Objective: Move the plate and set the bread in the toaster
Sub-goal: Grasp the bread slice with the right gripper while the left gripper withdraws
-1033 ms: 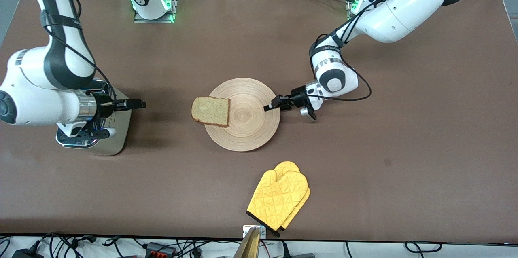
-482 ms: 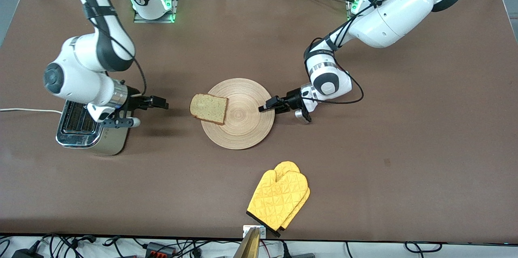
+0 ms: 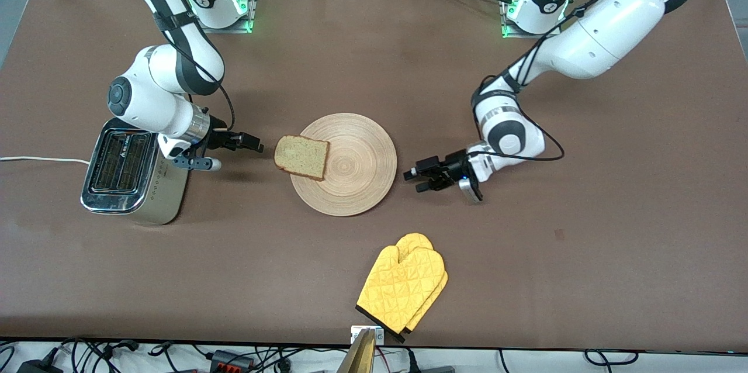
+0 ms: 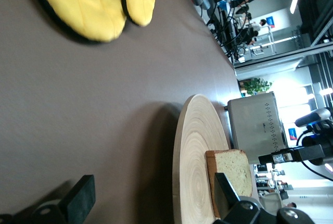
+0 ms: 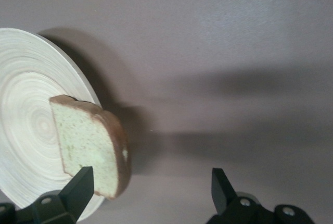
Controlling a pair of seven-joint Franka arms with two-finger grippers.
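Jaws of the right gripper (image 3: 255, 145) stand spread and empty just beside the bread (image 3: 301, 157), which overhangs the plate (image 3: 356, 186) rim toward the toaster (image 3: 125, 177), while the left gripper (image 3: 416, 179), also open, sits off the plate's other edge

Both arms (image 3: 590, 40) had glossy white shells with dark grey joint bands and black cables strapped along the links. Wrists carried polished silver rings; bases (image 3: 219, 7) glowed green. Each gripper, left (image 3: 422, 178) and right (image 3: 248, 143), was black with blocky fingers.
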